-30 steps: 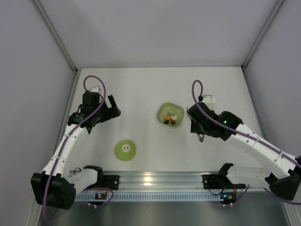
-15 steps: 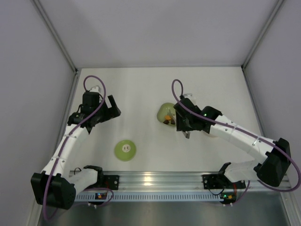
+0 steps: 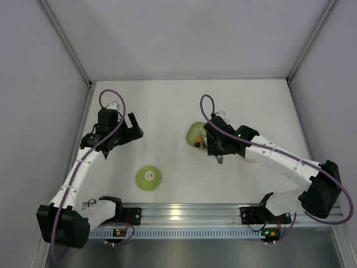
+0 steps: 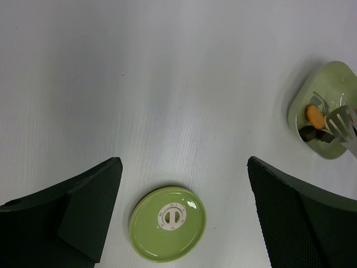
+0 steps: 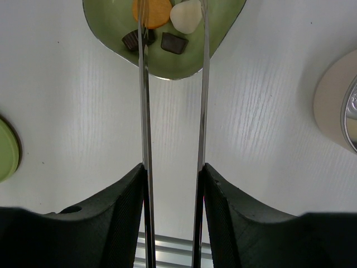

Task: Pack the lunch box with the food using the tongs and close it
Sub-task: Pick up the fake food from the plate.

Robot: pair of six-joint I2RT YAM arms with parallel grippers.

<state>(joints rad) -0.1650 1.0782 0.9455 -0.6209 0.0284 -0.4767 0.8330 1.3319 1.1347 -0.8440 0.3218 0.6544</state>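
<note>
My right gripper (image 5: 173, 170) is shut on the tongs (image 5: 146, 111), one slim silver arm against each finger. The tongs' tips reach over the food (image 5: 152, 10) in the light-green dish (image 5: 173, 70): an orange chunk, a whitish one (image 5: 187, 14) and dark brown ones (image 5: 172, 42). From the left wrist, a tong tip (image 4: 340, 120) hovers by the orange piece (image 4: 316, 116). The lunch box (image 5: 334, 106) stands uncovered at the right, mostly hidden under my right arm from above. Its green lid (image 3: 148, 178) lies flat at front left. My left gripper (image 3: 131, 129) hangs open and empty behind the lid (image 4: 167, 223).
The green dish (image 3: 194, 133) sits mid-table, partly covered by my right gripper (image 3: 216, 146). Grey walls close the table on three sides, and a metal rail (image 3: 184, 215) runs along the near edge.
My right arm swung left with the tongs, from beside the dish to above it, then barely shifted. The left arm and lid stayed still.
</note>
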